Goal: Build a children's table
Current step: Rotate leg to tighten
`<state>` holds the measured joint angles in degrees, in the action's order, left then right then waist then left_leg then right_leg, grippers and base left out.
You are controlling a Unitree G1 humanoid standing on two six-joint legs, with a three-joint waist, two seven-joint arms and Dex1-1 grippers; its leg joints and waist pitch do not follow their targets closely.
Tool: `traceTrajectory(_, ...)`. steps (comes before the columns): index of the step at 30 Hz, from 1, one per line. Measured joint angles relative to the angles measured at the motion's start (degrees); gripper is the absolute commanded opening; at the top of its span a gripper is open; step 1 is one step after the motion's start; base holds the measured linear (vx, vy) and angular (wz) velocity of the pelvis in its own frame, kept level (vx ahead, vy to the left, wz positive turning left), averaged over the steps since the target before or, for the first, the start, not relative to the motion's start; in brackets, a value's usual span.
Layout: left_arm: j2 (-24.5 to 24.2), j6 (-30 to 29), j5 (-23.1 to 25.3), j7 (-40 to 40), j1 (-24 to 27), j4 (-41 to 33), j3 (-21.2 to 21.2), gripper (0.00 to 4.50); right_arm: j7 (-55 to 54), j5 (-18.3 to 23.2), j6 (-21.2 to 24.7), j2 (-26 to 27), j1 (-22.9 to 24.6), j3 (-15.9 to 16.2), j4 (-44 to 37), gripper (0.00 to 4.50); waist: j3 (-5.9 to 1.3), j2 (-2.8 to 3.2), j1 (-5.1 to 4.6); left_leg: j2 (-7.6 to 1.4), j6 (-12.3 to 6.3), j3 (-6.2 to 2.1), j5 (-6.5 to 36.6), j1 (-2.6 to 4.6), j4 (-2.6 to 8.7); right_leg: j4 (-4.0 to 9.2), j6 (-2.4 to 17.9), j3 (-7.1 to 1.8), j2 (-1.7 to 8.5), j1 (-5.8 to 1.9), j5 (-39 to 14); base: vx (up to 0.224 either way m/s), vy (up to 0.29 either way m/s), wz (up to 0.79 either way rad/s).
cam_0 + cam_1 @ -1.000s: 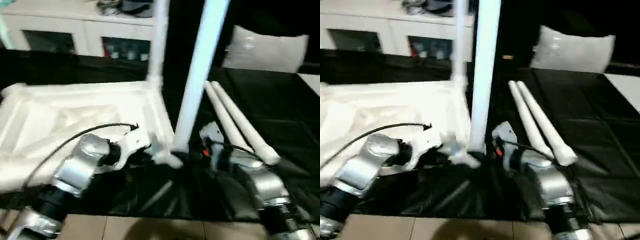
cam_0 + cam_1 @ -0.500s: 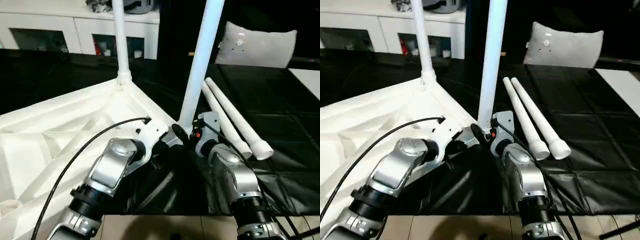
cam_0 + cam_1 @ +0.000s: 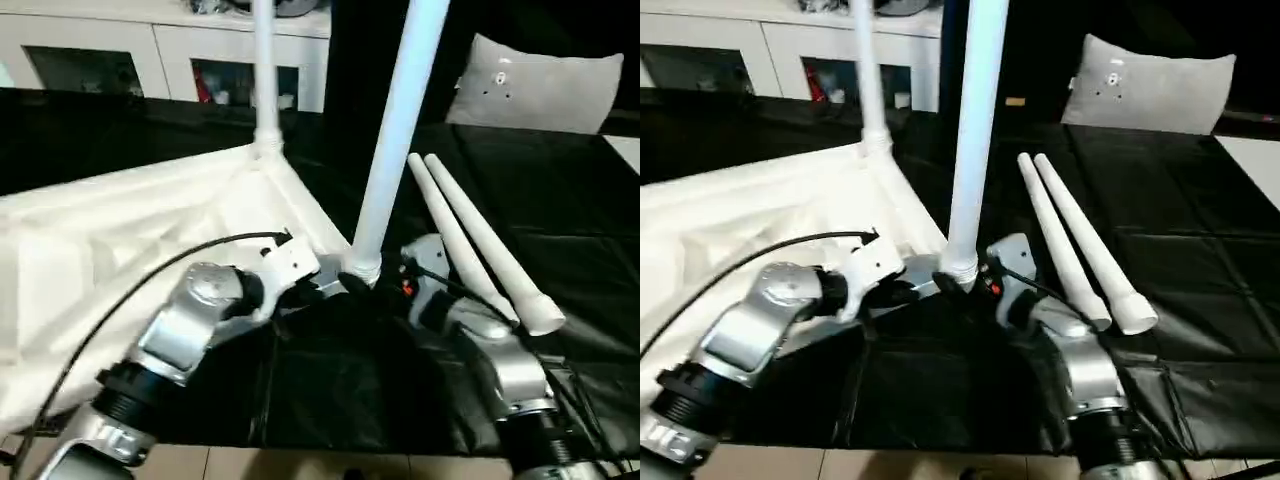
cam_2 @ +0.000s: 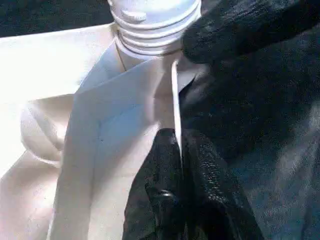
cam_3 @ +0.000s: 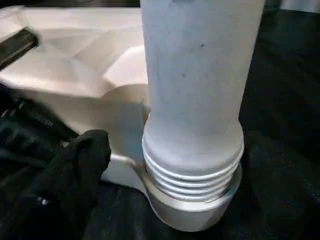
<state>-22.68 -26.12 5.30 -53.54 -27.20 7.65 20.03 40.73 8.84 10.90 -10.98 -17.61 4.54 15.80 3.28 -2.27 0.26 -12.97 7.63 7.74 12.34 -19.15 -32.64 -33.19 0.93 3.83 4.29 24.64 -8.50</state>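
- Head views: we are looking down at the children's table top, which is lying upside down on the black cloth, ribbed underside up, at about 9 o'clock from our grippers. One leg is standing in the far corner socket at 12 o'clock, apparently seated. A second leg is rising from the near corner socket, right between our two wrists. Two loose legs are lying side by side on the cloth at 2 o'clock, so we judge the job roughly half done.
- Left wrist view: our left gripper is pinching the thin wall of the table top beside the near socket, black fingers pressed together on it, one each side. The leg's threads are showing above the socket, so it is not fully screwed down.
- Right wrist view: we are facing the second leg's threaded base sitting in its socket, with several thread rings exposed. A black finger is showing at 8 o'clock, and the right gripper's own fingers are standing well open.
- Remaining, as we judge it: finishing this leg, then fitting the two loose ones.
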Motion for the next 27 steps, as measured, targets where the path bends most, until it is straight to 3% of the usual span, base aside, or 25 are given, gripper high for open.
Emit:
traceTrajectory(6,-6.0,8.4,-1.7,-9.2,0.0,1.8,1.8,0.00,14.2,0.1,-1.9,-10.1,-0.4,3.1,0.0,4.45,-0.06,-0.05,0.89,0.00,0.00,0.10,0.0,0.13,-0.16,-0.27,0.1,-0.09,0.04,-0.02,0.0,0.000,0.000,0.00)
traceTrajectory(11,-7.7,12.6,-2.3,-14.8,-0.4,2.9,3.1,0.00,21.8,0.5,-3.6,-12.2,-2.6,5.0,0.7,4.45,-0.07,-0.06,1.80,-0.01,0.27,0.15,0.1,0.15,-0.67,-0.94,0.0,-0.21,0.11,0.11,0.0,0.000,0.000,0.00)
traceTrajectory(12,-8.2,13.3,-2.8,-16.0,-0.4,3.0,3.5,0.00,23.7,0.9,-4.0,-12.6,-3.2,5.1,0.7,4.17,-0.09,-0.10,1.96,-0.04,0.29,0.16,0.1,0.14,-0.80,-1.03,0.1,-0.21,0.12,0.10,0.0,0.000,0.000,0.00)
traceTrajectory(15,-8.9,14.1,-3.5,-18.5,-0.4,3.0,4.1,0.00,27.0,1.7,-4.5,-13.5,-3.4,6.0,0.9,4.17,-0.13,-0.18,2.18,-0.04,0.29,0.17,0.1,0.11,-1.05,-1.20,0.1,-0.24,0.16,0.08,0.0,0.000,0.000,0.00)
traceTrajectory(16,-9.1,14.1,-3.8,-19.1,-0.4,3.0,4.2,0.00,27.8,1.8,-4.9,-13.6,-3.4,6.5,1.0,3.92,-0.13,-0.18,2.15,-0.04,0.29,0.18,0.1,0.11,-1.10,-1.22,0.1,-0.26,0.16,0.08,0.0,0.000,0.000,0.00)
traceTrajectory(22,-10.2,14.1,-4.5,-21.4,-0.4,2.5,4.7,0.00,31.3,2.1,-5.3,-14.0,-4.1,8.1,1.6,3.31,-0.15,-0.22,2.08,-0.06,0.29,0.18,0.1,0.11,-1.14,-1.30,0.1,-0.26,0.16,0.09,0.0,0.000,0.000,0.00)
traceTrajectory(26,-10.3,15.0,-4.5,-21.9,-0.4,2.6,4.7,0.00,33.0,2.2,-5.5,-14.0,-4.8,8.7,2.5,3.18,-0.20,-0.31,2.03,-0.08,0.30,0.18,0.1,0.09,-1.13,-1.30,0.0,-0.24,0.15,0.11,0.0,0.000,0.000,0.00)
traceTrajectory(27,-10.3,15.1,-4.5,-22.0,-0.4,2.7,4.7,0.00,33.1,2.2,-5.6,-14.0,-4.9,8.8,2.5,2.94,-0.20,-0.32,2.04,-0.08,0.30,0.18,0.1,0.08,-1.13,-1.30,0.0,-0.24,0.15,0.12,0.0,0.000,0.000,0.00)
